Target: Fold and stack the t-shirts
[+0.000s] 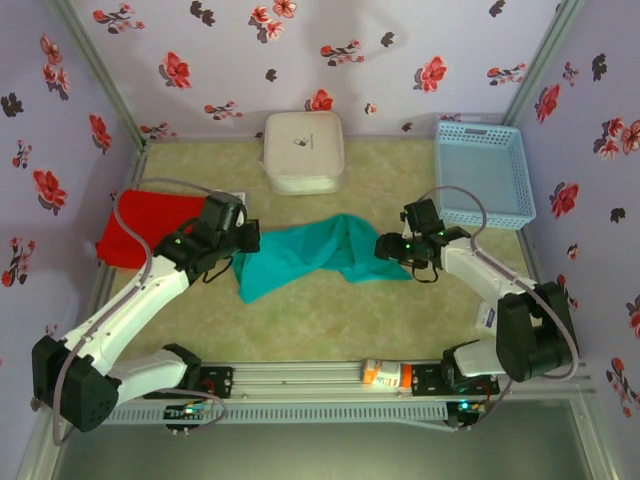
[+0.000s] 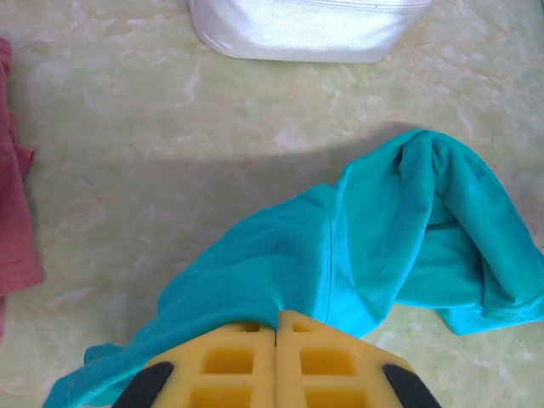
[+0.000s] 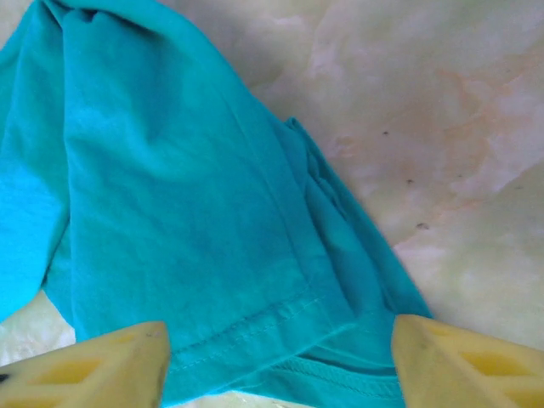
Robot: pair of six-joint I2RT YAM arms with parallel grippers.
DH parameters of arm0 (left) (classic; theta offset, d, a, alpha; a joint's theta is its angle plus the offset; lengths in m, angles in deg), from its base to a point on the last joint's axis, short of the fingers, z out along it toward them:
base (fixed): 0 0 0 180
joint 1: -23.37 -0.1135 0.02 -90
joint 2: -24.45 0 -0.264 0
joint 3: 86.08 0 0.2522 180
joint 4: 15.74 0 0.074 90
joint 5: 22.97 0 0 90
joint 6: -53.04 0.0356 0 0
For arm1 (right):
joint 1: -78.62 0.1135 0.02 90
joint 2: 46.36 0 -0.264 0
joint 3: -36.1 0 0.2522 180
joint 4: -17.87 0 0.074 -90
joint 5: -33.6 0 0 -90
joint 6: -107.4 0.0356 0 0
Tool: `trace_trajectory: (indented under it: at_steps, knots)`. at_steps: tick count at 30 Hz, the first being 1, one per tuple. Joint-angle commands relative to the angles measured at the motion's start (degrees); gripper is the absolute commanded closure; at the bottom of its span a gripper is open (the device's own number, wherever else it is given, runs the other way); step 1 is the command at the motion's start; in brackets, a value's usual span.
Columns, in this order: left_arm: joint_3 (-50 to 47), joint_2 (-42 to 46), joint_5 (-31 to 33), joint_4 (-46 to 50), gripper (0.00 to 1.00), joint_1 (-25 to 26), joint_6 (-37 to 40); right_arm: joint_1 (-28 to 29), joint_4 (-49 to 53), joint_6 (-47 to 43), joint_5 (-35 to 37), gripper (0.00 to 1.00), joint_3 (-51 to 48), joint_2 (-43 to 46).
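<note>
The teal t-shirt lies crumpled and stretched out across the middle of the table. My left gripper is at its left end. In the left wrist view that gripper has its yellow fingers pressed together on a fold of the teal cloth. My right gripper is at the shirt's right end. In the right wrist view it stands open, its fingers wide apart on either side of the stitched hem of the teal shirt. The red t-shirt lies folded at the table's left edge, its side visible.
A white square box stands at the back centre, just beyond the teal shirt. A light-blue mesh basket sits at the back right. Floral walls close in the table on three sides. A small orange and white object rests on the front rail.
</note>
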Motion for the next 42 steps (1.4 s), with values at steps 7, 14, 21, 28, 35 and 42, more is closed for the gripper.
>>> trace_trajectory:
  at_steps: [7, 14, 21, 28, 35, 42]
  knots:
    - [-2.15, 2.89, -0.11, -0.96, 1.00, -0.93, 0.00, 0.05, -6.64, 3.64, -0.42, 0.56, -0.51, -5.13]
    - [-4.60, 4.35, -0.22, -1.66, 0.83, -1.44, -0.32, 0.07, -5.62, 3.61, 1.93, 0.57, -2.35, -5.64]
    - [-5.84, 3.37, -0.62, -2.55, 0.75, -2.05, -0.78, -0.07, -5.86, 3.54, 2.79, 0.90, -4.25, -3.25]
    - [-6.89, 3.22, -0.57, 0.89, 0.60, -4.88, -1.53, -0.63, -4.30, 2.38, 3.56, 1.00, -3.63, -1.21]
    - [-12.14, 5.99, -3.13, 1.69, 0.39, -14.06, -3.00, -2.62, -1.11, -0.19, 4.82, 1.00, -1.83, 2.55]
    - [-12.70, 4.55, -3.68, 0.13, 0.24, -18.18, -2.58, -4.12, 2.79, -3.47, 10.89, 1.00, 8.85, 3.75]
